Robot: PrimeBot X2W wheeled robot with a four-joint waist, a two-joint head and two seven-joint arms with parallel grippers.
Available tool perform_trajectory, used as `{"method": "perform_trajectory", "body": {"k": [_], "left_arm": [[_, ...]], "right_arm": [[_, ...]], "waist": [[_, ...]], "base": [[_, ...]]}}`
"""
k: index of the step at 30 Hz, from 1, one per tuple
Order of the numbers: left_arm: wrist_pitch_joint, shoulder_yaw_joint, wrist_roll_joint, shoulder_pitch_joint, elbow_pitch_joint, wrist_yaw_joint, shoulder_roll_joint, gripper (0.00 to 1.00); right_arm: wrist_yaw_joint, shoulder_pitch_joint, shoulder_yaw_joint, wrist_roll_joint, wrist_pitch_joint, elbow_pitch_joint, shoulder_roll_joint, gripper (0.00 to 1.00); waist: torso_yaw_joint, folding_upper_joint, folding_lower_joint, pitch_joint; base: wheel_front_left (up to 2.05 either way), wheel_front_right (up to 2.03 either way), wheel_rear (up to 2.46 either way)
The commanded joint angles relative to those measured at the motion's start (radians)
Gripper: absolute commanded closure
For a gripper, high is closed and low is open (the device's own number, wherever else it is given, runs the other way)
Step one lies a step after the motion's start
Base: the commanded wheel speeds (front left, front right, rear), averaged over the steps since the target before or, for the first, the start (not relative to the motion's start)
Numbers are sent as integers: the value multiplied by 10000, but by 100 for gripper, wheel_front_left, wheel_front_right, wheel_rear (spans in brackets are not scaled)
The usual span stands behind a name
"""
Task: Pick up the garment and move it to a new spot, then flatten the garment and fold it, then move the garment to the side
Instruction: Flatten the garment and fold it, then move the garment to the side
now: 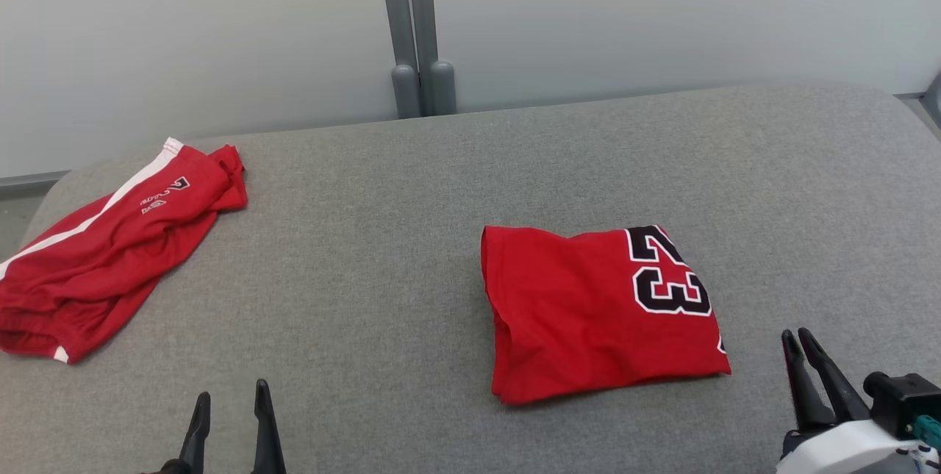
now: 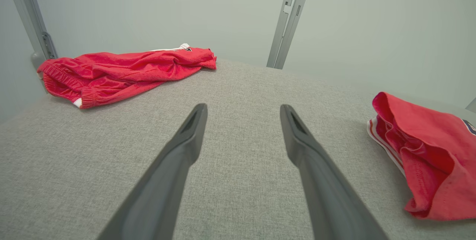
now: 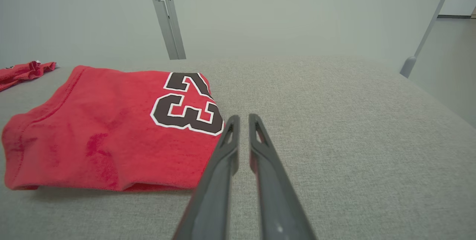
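— Jersey [image 1: 599,312] folded, mid-bench [image 1: 441,187], shorts [image 1: 110,246] far left. Which step?

— Likely the last: shifting it aside. Right gripper [image 3: 243,121] beside it, jaws barely parted, must open wide; left gripper [image 2: 243,111] gapes, empty.

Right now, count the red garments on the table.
2. A folded red jersey with the number 23 lies right of the middle; crumpled red shorts with a white stripe lie at the far left edge. Nothing seems hidden.
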Motion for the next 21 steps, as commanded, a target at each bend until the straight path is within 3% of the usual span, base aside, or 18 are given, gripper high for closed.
{"method": "perform_trajectory", "body": {"k": [1, 4, 13, 21], "left_arm": [[-28, -41, -73, 56, -9, 28, 27, 0], [-28, -186, -39, -47, 48, -6, 27, 0], [-28, -803, 452, -817, 338, -221, 27, 0], [-28, -1260, 441, -1141, 575, -161, 28, 0]], "right_arm": [[-3, -241, 117, 342, -27, 218, 52, 0], [-3, -921, 606, 1080, 14, 924, -181, 0], [0, -4122, 2338, 3918, 2800, 2833, -1232, 0], [-2, -5080, 3486, 5224, 3717, 4089, -1642, 0]], "waist": [[42, 0, 0, 76], [104, 0, 0, 232], [392, 0, 0, 1395], [675, 0, 0, 1534]], "base": [[0, 0, 0], [0, 0, 0], [0, 0, 0], [0, 0, 0]]}}
